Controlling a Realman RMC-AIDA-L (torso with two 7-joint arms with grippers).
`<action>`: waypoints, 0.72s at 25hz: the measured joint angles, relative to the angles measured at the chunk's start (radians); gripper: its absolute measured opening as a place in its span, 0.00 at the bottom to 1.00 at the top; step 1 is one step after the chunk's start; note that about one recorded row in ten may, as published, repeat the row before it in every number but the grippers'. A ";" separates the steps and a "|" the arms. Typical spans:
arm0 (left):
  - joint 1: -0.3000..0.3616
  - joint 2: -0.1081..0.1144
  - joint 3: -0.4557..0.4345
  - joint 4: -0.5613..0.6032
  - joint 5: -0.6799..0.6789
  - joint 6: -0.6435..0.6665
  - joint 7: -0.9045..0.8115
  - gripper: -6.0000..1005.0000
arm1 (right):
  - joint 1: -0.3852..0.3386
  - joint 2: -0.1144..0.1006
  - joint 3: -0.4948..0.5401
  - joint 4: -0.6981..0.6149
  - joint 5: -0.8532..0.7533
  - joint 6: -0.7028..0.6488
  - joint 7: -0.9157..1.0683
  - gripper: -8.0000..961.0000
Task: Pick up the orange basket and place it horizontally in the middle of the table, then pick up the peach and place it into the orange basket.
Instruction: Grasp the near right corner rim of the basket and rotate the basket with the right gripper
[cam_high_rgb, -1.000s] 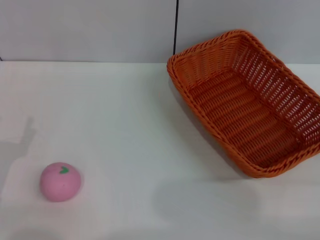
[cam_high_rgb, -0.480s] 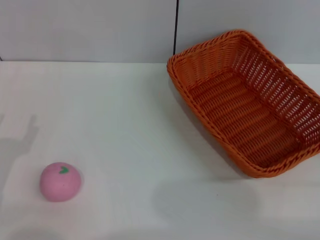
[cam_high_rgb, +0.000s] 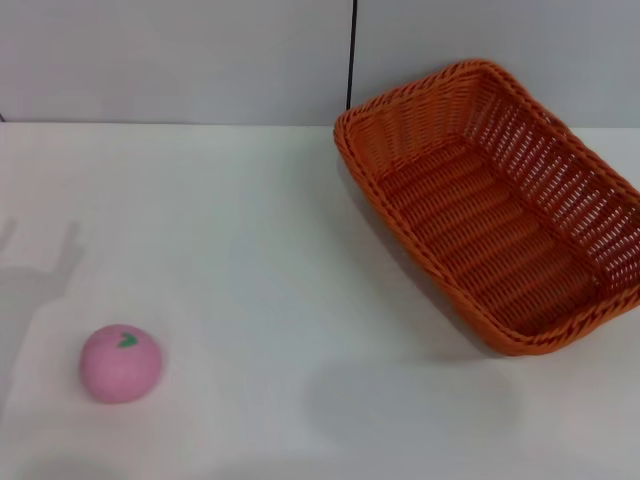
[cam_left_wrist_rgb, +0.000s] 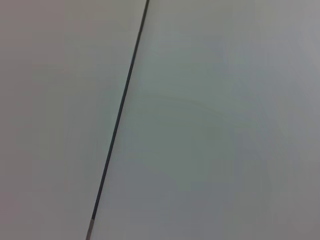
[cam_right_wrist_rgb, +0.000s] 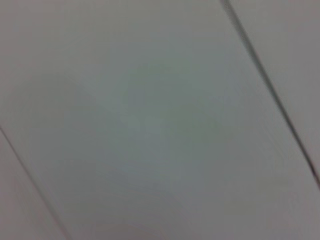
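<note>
The orange basket (cam_high_rgb: 500, 200) lies on the white table (cam_high_rgb: 260, 230) at the right, set at a slant with one short end toward the back wall, and it holds nothing. The pink peach (cam_high_rgb: 121, 363), green leaf mark on top, rests near the front left of the table. Neither gripper appears in any view. A faint shadow shaped like two fingers falls on the table at the far left. Both wrist views show only a plain grey panelled wall.
A grey wall (cam_high_rgb: 180, 60) with a dark vertical seam (cam_high_rgb: 351, 55) rises behind the table's back edge. Bare tabletop stretches between the peach and the basket.
The finger-shaped shadow on the table's left side has shifted slightly up and toward the middle. The basket and peach have not moved.
</note>
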 joint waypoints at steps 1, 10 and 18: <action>-0.002 0.000 0.001 0.000 0.000 0.002 0.000 0.81 | 0.027 -0.016 -0.002 -0.054 -0.074 -0.023 0.078 0.61; 0.005 -0.003 0.002 0.000 0.000 0.001 0.000 0.81 | 0.280 -0.121 -0.060 -0.093 -0.525 -0.189 0.366 0.59; 0.029 -0.005 0.014 -0.008 0.000 0.001 0.000 0.81 | 0.360 -0.086 -0.293 -0.019 -0.616 -0.016 0.461 0.58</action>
